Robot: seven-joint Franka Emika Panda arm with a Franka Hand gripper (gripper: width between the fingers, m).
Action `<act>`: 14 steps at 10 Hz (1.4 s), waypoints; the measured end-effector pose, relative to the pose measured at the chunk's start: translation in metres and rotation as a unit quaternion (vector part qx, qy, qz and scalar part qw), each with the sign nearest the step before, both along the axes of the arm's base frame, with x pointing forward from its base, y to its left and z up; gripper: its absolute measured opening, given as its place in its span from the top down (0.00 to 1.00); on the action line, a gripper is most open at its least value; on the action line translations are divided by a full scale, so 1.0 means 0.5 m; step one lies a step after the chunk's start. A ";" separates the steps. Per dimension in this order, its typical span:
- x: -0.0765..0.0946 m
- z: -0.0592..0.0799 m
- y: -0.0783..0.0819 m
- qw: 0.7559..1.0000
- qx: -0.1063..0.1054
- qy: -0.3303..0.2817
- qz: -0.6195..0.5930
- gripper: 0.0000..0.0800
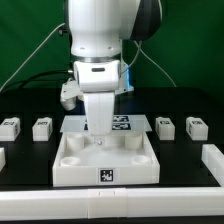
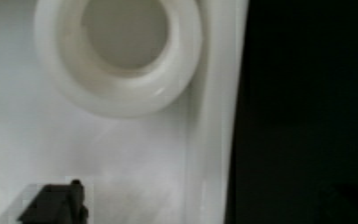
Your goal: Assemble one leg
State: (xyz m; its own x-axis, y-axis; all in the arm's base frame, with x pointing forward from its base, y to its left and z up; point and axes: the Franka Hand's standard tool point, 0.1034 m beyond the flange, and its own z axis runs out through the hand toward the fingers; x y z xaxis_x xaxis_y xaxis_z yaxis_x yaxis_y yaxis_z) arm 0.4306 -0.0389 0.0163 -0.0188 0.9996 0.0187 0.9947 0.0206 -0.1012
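gripper [image 2: 208, 205] wide apart, empty | straddles tabletop [image 1: 72, 168] rim beside socket [image 2: 123, 50] | legs [image 1: 42, 127] untouched | suggest: centre rim between fingers [image 2: 51, 203] before closing

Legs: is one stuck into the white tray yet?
Not yet. Done: nothing, four legs lie loose beside the tabletop, and the socket in the wrist view is empty. In hand: the tool sits low over the tabletop, holding no leg. Left: fetch a leg and fit it.
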 end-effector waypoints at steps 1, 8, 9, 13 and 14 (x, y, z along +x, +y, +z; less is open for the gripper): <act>-0.005 -0.006 -0.005 1.000 0.001 0.003 -0.004 0.19; -0.009 -0.012 -0.004 1.000 0.001 0.008 -0.013 0.67; -0.009 -0.012 -0.004 1.000 0.001 0.008 -0.013 0.86; -0.005 -0.010 -0.005 1.000 0.000 0.003 -0.014 0.91; -0.004 -0.010 -0.005 1.000 0.000 0.003 -0.014 0.91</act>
State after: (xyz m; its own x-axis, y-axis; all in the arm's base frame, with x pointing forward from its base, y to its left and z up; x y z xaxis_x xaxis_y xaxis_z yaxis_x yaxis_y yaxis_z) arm 0.4285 -0.0416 0.0115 0.0088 0.9998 0.0194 0.9943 -0.0067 -0.1068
